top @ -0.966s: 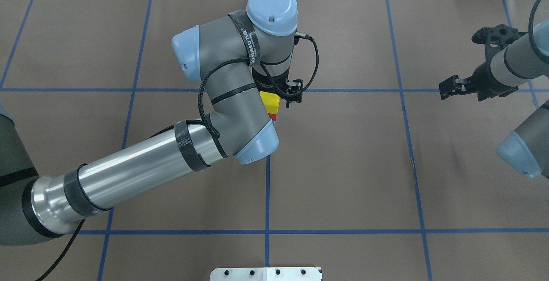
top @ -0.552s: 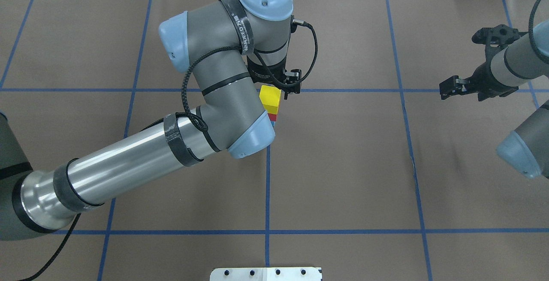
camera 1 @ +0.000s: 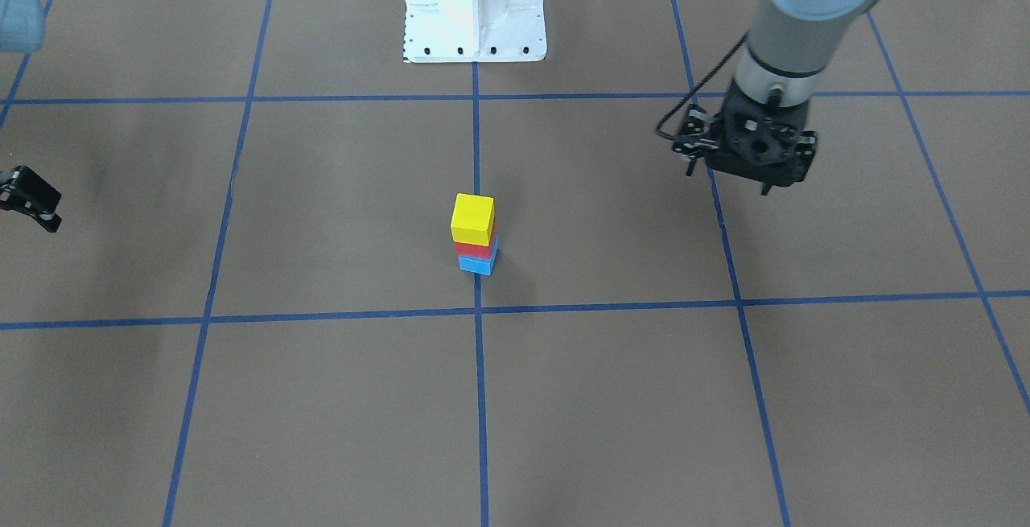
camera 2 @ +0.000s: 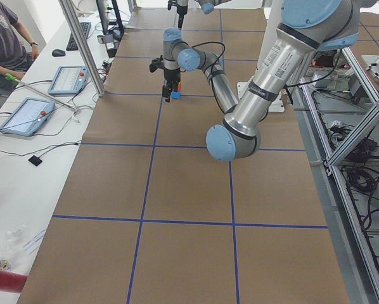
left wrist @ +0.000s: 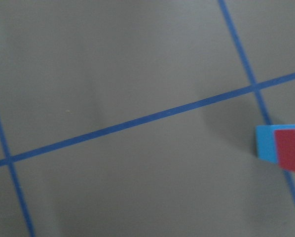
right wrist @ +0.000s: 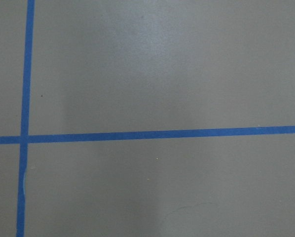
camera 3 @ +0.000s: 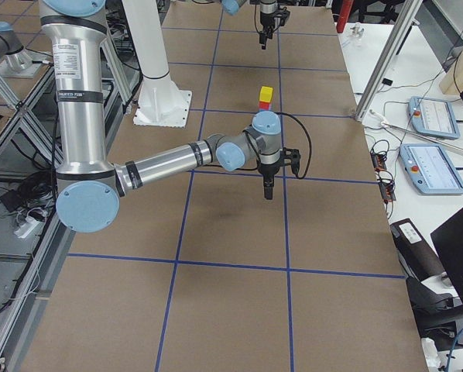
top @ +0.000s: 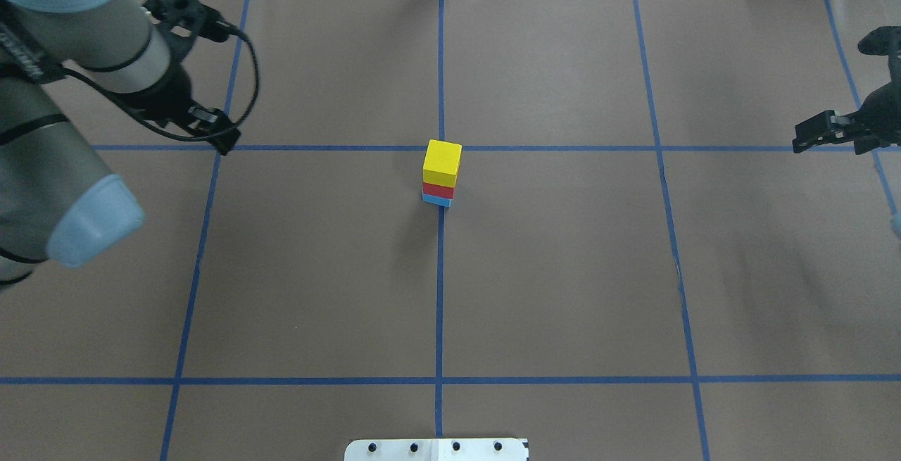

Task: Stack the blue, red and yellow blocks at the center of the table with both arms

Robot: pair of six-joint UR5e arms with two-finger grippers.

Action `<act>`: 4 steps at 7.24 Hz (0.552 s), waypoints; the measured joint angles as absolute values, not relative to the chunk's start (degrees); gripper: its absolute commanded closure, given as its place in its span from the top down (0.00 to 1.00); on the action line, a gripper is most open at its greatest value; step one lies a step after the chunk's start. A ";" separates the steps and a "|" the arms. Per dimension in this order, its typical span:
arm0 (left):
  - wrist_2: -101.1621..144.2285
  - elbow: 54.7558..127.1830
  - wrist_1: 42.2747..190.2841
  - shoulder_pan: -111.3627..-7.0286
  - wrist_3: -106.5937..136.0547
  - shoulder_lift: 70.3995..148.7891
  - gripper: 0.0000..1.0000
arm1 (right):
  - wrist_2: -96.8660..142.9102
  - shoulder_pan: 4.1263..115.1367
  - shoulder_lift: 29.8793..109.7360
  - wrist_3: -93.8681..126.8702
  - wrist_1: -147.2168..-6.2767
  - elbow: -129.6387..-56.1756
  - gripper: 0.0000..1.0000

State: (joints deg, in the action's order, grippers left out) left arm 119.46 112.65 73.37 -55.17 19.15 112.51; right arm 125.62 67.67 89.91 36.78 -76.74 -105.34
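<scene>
A yellow block [top: 442, 162] sits on a red block [top: 438, 190], which sits on a blue block [top: 436, 200]. The stack stands free at the table's centre, by the crossing of the tape lines. It also shows in the front view [camera 1: 472, 219] and at the right edge of the left wrist view [left wrist: 280, 148]. My left gripper [top: 211, 130] [camera 1: 756, 177] hangs far to the left of the stack, empty, and looks open. My right gripper [top: 809, 134] [camera 1: 36, 207] is at the table's right edge, empty, and its fingers look apart.
The brown table cover carries a grid of blue tape lines [top: 440, 271]. The white robot base plate [camera 1: 475, 12] is at the robot's side of the table. Operators' desks with tablets [camera 3: 429, 116] run along the far side.
My left arm has let go of the yellow block, lifted and swung far to the left. My right gripper has drawn back to the right. The stack has stayed in place.
</scene>
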 measured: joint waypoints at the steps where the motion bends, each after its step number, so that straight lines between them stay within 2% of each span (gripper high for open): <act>1: 124.09 111.97 74.52 -63.48 9.73 105.98 0.99 | 129.10 71.64 90.84 33.09 -77.03 -105.32 1.00; 3: 133.01 103.10 78.84 -79.86 -3.90 99.30 0.99 | 133.06 76.80 90.73 27.50 -79.48 -105.24 1.00; 4: 135.69 99.80 79.94 -84.12 -6.77 97.98 0.99 | 133.69 77.51 89.62 25.38 -81.51 -105.02 1.00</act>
